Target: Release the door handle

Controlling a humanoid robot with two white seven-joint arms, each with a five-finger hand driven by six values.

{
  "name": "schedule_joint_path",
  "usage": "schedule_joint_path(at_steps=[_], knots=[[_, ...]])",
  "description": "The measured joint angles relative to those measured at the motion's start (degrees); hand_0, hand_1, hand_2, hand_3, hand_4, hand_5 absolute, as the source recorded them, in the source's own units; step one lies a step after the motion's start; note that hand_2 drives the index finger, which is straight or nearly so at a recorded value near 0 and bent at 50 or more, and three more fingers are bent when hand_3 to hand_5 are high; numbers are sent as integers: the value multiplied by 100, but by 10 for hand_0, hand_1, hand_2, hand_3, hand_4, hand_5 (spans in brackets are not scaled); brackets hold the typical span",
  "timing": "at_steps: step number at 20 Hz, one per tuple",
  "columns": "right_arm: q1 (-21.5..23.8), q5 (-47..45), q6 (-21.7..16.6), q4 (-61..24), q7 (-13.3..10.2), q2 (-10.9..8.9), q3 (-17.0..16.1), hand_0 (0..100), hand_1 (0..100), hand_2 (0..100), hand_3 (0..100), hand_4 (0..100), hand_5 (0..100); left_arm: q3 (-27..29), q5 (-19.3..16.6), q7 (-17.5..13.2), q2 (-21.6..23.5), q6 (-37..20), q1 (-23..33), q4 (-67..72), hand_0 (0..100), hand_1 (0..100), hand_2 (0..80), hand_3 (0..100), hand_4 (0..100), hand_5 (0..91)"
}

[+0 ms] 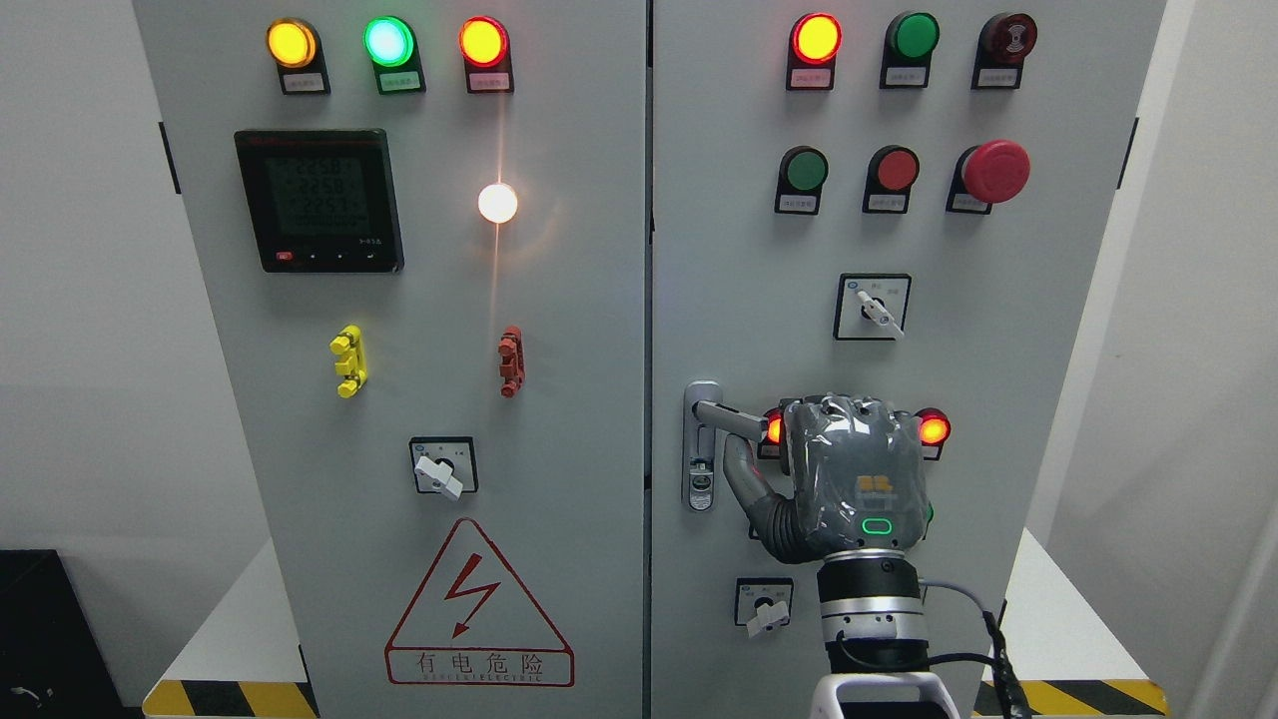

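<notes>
I see my right hand (854, 469) just right of the door handle (727, 416), whose lever runs horizontally leftward from near my fingers (744, 479) toward its plate.

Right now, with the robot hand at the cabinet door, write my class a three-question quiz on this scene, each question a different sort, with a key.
1. True or false: the right robot hand is curled around the door handle.
2. Multiple choice: the top row of the left door shows which lamps lit, left to right? A) yellow, green, red B) red, red, green C) green, yellow, yellow
3. Fill the blank: the large red mushroom button sits on the ____ door.

Key: 1 false; 2 A; 3 right
</notes>
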Motion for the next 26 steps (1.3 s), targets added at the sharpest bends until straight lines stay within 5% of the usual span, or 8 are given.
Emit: schedule_joint_path(at_steps=[26], knots=[[569,-43,-49,-389,-57,-10,-21,492,402,850,1000,962,1000,0,1,0,0,0,0,1,120,556,0,0,0,0]])
